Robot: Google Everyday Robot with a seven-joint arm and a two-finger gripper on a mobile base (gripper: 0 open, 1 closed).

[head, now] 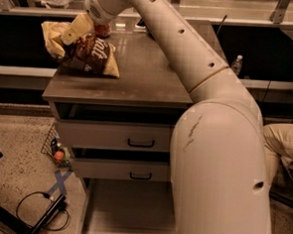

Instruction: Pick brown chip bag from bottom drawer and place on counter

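Observation:
The brown chip bag (93,53) rests on the back left corner of the counter (144,76), its tan-yellow left end sticking out past the counter's left edge. My gripper (72,35) is at that end of the bag, wide open, with one cream finger (76,29) lying across the bag's front. My arm reaches in from the lower right over the counter. The bottom drawer (126,207) is pulled out below, and its grey floor shows nothing on it.
Two upper drawers with black handles (141,142) (140,175) stand slightly ajar. A reddish object (103,30) sits on the counter behind the bag. A wire basket holding an orange ball (58,156) and cables (41,209) are on the floor at left. A water bottle (237,64) stands at right.

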